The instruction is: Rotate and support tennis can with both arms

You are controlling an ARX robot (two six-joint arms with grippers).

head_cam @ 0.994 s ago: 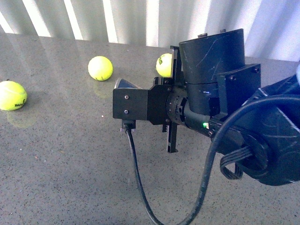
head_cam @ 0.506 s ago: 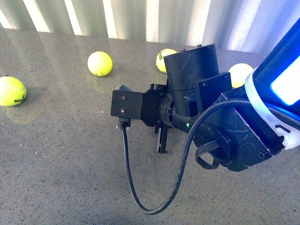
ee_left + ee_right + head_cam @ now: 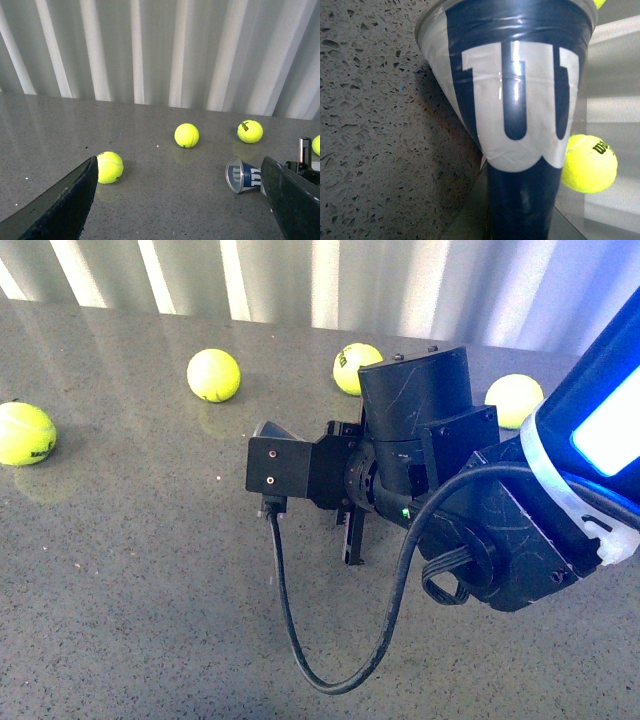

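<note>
The tennis can lies on its side on the grey table, its silver rim and navy-and-white label showing in the left wrist view. In the front view only the can's rim end peeks out behind my right arm's black box. My right gripper is shut on the tennis can, whose label fills the right wrist view. My left gripper is open, its fingers spread wide, with the can just inside the far finger. The left arm does not show in the front view.
Several yellow-green tennis balls lie loose on the table: one at the left, two further back, one behind the right arm. A black cable loops down. A corrugated wall backs the table.
My right arm has sunk lower and turned, with the can end still behind its box. A blue-and-white body has come in at the right, and a fourth ball now shows.
</note>
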